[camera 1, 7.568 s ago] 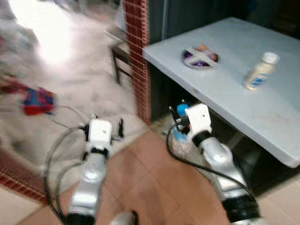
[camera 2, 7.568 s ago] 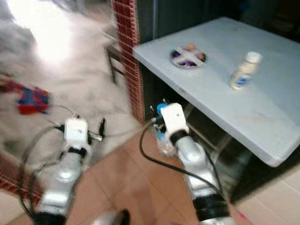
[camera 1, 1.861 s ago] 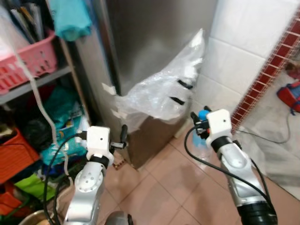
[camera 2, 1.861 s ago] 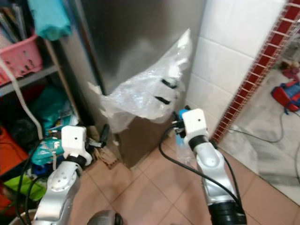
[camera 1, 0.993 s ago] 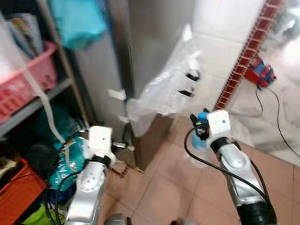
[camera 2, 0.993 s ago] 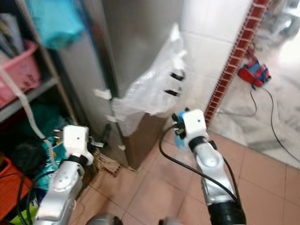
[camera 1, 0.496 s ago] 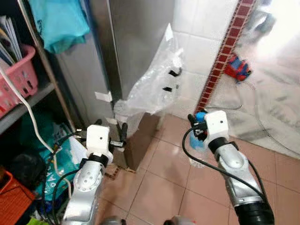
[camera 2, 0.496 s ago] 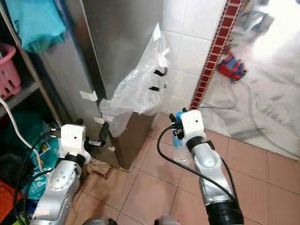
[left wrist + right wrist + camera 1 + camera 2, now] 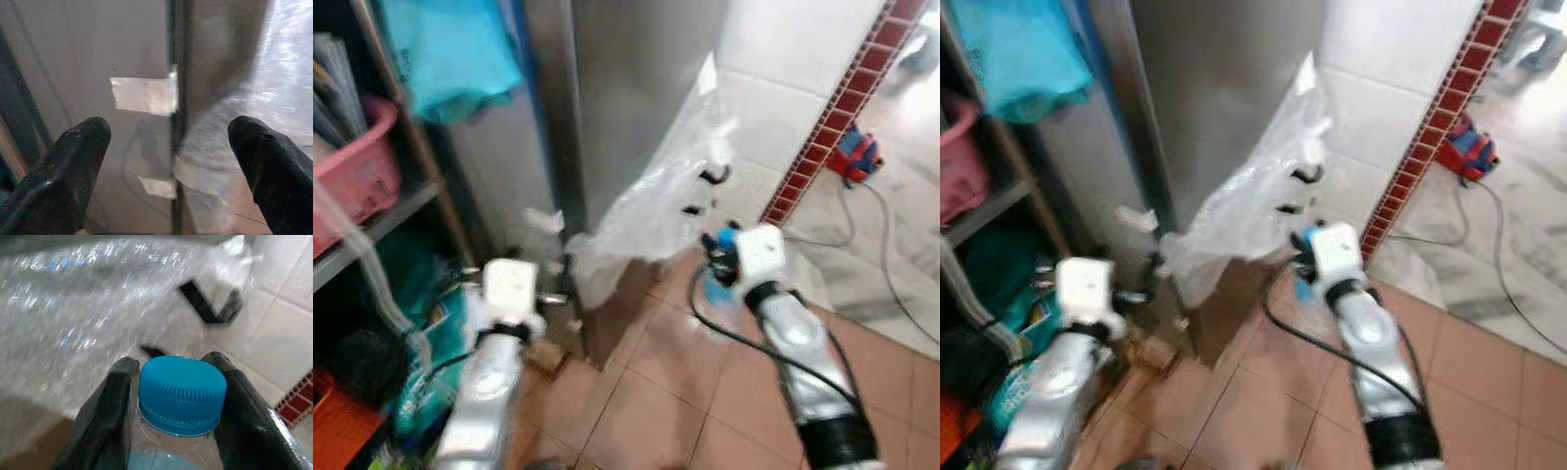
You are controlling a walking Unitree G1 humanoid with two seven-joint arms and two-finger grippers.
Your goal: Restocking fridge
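A: Standing before the fridge (image 9: 626, 108), the robot faces a closed steel door, with clear plastic wrap (image 9: 656, 215) hanging off the lower front and strips of tape (image 9: 144, 95) bridging the door seam. How far along is the restocking?

B: Early, by the look of it. The one item to be stocked, a water bottle (image 9: 176, 431) with a blue cap (image 9: 182, 392), is in the right gripper (image 9: 176, 377), not yet inside the fridge.

A: How do the right jaws stand?

B: Closed around the bottle's neck, one black finger on each side just under the cap. In the head views the bottle hangs below the right gripper, near the fridge's lower corner and just beside the plastic wrap.

A: And the left gripper (image 9: 168, 142)?

B: Its jaws are spread wide and hold nothing. The left wrist view looks straight at the door seam, with the two fingers (image 9: 73, 156) on either side of it, near but apparently not touching.

A: What is left, then?

B: Nearly everything, as a judgement: the door must be opened, the bottle carried in and set on a shelf, the jaws released, and the door closed. The tape across the seam and the loose wrap may hinder the pull.

A: Anything else in frame?

B: A rack at the robot's left with a pink basket (image 9: 357, 166) and a teal bag (image 9: 450, 54), and a tiled floor (image 9: 675, 392).
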